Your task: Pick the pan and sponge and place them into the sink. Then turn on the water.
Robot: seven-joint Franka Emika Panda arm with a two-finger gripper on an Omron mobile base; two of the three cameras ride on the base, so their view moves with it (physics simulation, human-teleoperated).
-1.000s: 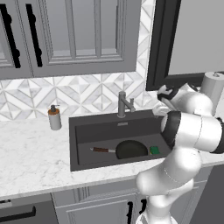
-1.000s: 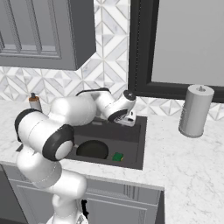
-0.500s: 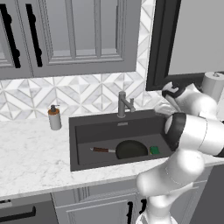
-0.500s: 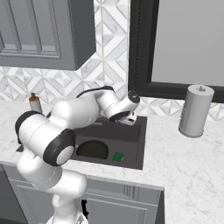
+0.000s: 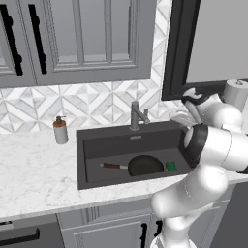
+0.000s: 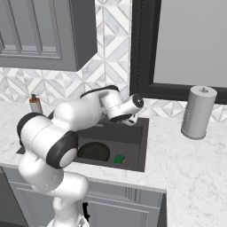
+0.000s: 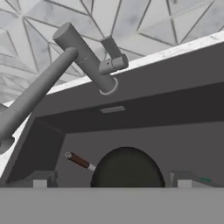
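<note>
Pan [image 5: 145, 165]: lying on the sink [image 5: 97, 145] floor, handle [image 7: 78, 160] pointed left.
Sponge [image 5: 171, 166]: on the sink floor, just right of the pan.
Faucet [image 7: 83, 57]: at the back rim, lever [image 7: 113, 50] raised.
Gripper [image 7: 111, 181]: held over the sink's right side, fingers spread apart, nothing gripped.

Pan [image 5: 145, 165] and sponge [image 5: 170, 166] (not touching) in sink [image 5: 92, 145].

counter [image 5: 34, 174]: marble | on it: soap bottle [image 5: 60, 130], paper towel roll [image 6: 197, 112]
</note>
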